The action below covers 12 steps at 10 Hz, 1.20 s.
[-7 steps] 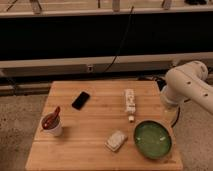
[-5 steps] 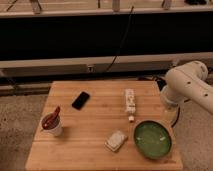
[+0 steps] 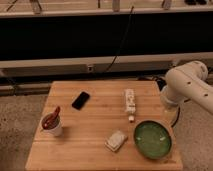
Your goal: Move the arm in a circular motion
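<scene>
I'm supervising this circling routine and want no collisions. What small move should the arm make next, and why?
Probably a short arc out to the table's right side, curving away from the green bowl. The arm has its white segments beside the right edge of the wooden table, near the bowl. The gripper is in the frame, well above the table's right edge.

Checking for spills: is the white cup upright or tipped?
Upright: the white cup stands rim up, a red thing inside. The gripper is in view.

We see arm (image 3: 186,85) crowding right edge of bench (image 3: 90,147), pincer in view; cup (image 3: 52,126), phone (image 3: 81,100), stick (image 3: 130,100), bowl (image 3: 152,139), block (image 3: 116,141) dot it; centre free.
</scene>
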Each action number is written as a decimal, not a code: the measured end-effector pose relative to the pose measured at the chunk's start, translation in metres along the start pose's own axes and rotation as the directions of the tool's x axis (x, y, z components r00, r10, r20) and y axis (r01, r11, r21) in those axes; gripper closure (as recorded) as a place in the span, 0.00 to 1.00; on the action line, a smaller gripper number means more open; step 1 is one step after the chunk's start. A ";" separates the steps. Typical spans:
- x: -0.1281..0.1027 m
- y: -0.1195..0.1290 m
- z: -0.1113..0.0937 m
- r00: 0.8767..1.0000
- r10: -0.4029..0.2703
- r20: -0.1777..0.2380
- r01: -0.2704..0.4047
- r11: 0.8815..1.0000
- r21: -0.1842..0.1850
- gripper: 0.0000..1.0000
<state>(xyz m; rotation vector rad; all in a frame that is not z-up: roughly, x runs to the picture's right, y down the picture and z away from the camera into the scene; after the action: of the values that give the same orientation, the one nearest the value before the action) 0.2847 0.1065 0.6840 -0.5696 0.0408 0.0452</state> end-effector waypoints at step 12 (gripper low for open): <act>-0.001 -0.043 0.003 0.999 -0.028 -0.024 0.028 1.000 0.013 0.20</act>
<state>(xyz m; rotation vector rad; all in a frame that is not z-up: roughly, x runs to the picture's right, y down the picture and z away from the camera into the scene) 0.2856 0.0724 0.7097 -0.5575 0.0565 0.0110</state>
